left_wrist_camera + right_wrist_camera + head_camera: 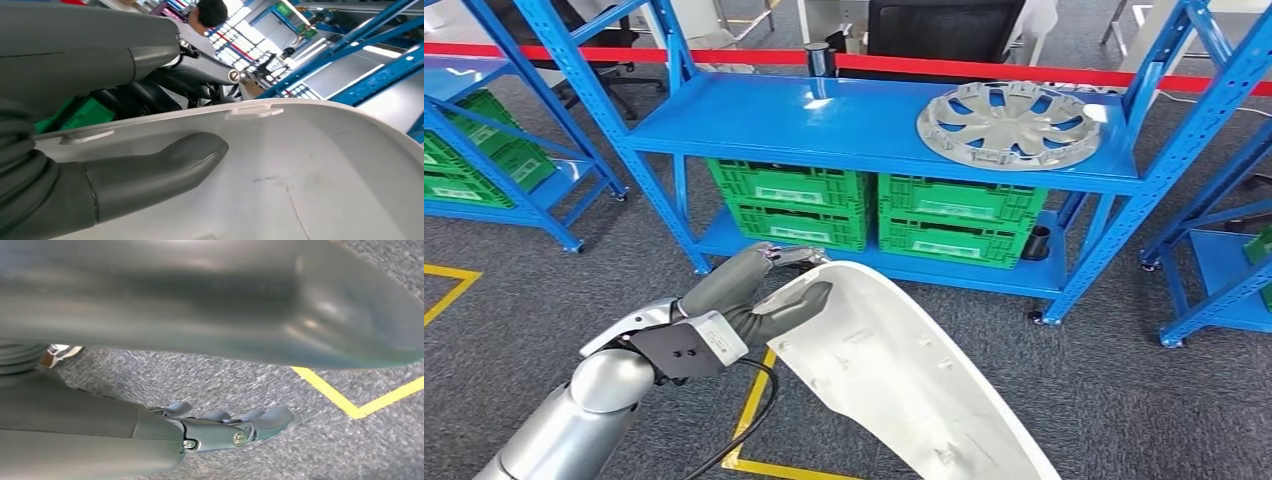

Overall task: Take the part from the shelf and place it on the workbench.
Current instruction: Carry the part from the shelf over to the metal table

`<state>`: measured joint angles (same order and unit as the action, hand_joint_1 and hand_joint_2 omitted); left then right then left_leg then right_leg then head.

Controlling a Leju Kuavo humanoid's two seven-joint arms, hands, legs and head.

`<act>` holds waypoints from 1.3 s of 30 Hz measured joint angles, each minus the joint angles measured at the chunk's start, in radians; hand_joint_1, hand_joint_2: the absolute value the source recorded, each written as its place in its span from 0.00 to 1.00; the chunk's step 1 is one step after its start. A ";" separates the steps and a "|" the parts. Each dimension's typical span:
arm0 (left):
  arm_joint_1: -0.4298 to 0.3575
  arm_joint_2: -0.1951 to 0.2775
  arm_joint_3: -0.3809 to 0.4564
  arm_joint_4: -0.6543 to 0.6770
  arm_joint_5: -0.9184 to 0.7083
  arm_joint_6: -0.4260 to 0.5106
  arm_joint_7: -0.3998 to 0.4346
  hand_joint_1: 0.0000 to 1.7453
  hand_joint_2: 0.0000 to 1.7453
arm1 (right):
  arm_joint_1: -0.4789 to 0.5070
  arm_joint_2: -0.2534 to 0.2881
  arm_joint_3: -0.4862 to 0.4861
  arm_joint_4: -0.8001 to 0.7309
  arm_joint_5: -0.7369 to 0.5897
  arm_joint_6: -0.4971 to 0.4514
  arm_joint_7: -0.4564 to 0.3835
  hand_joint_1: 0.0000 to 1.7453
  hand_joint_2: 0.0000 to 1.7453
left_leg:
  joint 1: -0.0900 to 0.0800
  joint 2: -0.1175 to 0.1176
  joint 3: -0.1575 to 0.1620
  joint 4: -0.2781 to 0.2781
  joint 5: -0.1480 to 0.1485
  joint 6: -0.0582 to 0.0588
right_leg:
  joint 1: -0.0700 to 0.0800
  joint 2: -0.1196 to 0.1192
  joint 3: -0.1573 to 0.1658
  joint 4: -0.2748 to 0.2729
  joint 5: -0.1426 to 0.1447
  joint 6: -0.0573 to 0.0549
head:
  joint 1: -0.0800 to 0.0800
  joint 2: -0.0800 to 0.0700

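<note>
Head view: curved glossy white part [894, 370]

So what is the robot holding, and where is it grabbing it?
The left hand holds a big white curved part by its top edge, thumb pressed on the inside face. The right hand holds nothing.

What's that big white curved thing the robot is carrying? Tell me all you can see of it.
The white part is a long, curved shell, smooth and plastic-looking, with a rounded end. Small flat tabs stick out along its rim, and the left wrist view shows faint crack-like lines on its hollow inner face. The left hand grips its rounded end, thumb pressed inside. It is held above the grey carpet, in front of the blue shelf.
</note>
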<state>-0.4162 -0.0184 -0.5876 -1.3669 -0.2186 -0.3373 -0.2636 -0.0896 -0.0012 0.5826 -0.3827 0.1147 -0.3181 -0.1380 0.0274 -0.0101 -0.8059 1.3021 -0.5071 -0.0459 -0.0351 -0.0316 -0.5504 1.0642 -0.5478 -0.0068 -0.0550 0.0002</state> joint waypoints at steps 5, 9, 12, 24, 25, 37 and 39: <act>-0.009 0.000 -0.008 0.001 0.000 -0.001 0.000 1.00 1.00 | -0.001 0.000 -0.003 0.000 -0.001 -0.007 -0.008 0.00 0.00 | -0.023 0.061 0.128 -0.187 0.066 0.035 | 0.011 -0.056 0.005 -0.002 -0.005 0.005 | 0.000 0.000; -0.015 -0.002 -0.011 -0.001 0.000 -0.001 0.000 1.00 1.00 | -0.001 -0.001 -0.005 -0.001 -0.001 -0.011 -0.008 0.00 0.00 | -0.037 0.061 0.153 -0.250 0.070 0.053 | 0.018 -0.092 0.019 -0.017 -0.008 0.026 | 0.001 0.000; -0.021 -0.003 -0.014 -0.004 0.002 0.000 0.000 1.00 1.00 | -0.003 -0.002 -0.007 -0.002 -0.001 -0.021 -0.009 0.00 0.00 | -0.028 0.025 0.162 -0.266 0.078 0.071 | 0.021 -0.037 0.005 0.043 -0.050 0.042 | 0.004 0.000; -0.019 -0.006 -0.026 -0.006 0.006 0.007 0.008 1.00 1.00 | 0.019 -0.008 -0.010 -0.002 -0.002 -0.027 -0.009 0.00 0.00 | -0.035 -0.131 0.139 -0.264 0.102 0.049 | 0.021 0.094 -0.012 -0.016 0.023 0.013 | 0.006 0.000; -0.019 -0.005 -0.026 -0.008 0.006 0.009 0.009 1.00 1.00 | 0.018 -0.008 -0.011 -0.003 -0.003 -0.027 -0.009 0.00 0.00 | -0.037 -0.124 0.136 -0.263 0.102 0.044 | 0.020 0.082 -0.011 -0.019 0.027 0.008 | 0.005 0.000; -0.027 -0.010 -0.032 -0.029 -0.039 0.067 0.047 1.00 1.00 | 0.021 -0.012 -0.016 -0.003 -0.013 -0.016 -0.016 0.00 0.00 | -0.029 0.070 0.169 -0.255 0.069 0.029 | 0.020 -0.073 0.010 -0.028 0.015 0.016 | -0.003 0.000; -0.027 -0.012 -0.031 -0.032 -0.071 0.103 0.058 1.00 1.00 | 0.019 -0.012 -0.016 -0.003 -0.014 -0.016 -0.019 0.00 0.00 | -0.034 0.055 0.169 -0.265 0.067 0.044 | 0.022 -0.090 0.017 -0.034 0.012 0.028 | -0.002 0.000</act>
<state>-0.4432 -0.0299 -0.6190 -1.3992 -0.2892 -0.2339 -0.2060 -0.0708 -0.0136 0.5661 -0.3854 0.1007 -0.3346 -0.1567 -0.0068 0.0447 -0.6368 1.0373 -0.4402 -0.0020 -0.0136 -0.1219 -0.5333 1.0300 -0.5353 0.0214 -0.0575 0.0000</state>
